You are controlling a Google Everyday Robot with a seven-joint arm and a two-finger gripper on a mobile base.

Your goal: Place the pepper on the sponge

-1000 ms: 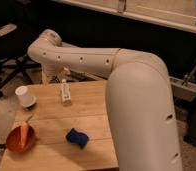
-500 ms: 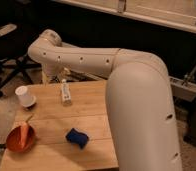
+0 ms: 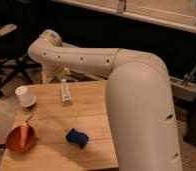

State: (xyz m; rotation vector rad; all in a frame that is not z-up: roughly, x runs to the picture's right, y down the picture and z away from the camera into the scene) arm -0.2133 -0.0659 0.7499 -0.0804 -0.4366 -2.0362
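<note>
The slim orange-red pepper (image 3: 24, 134) lies inside the round orange bowl (image 3: 15, 142) at the table's front left corner, its stem end sticking up over the rim. On the wood to the right of the bowl rests the dark blue sponge (image 3: 77, 137), with a gap between them. My gripper (image 3: 65, 94) hangs from the white arm (image 3: 91, 62) over the far middle of the table, well behind both the sponge and the pepper and holding neither.
A white cup (image 3: 24, 96) stands at the table's far left. The wooden table (image 3: 91, 112) ends near the sponge at the front. My bulky arm covers the right side. An office chair (image 3: 11, 67) sits on the floor beyond the left edge.
</note>
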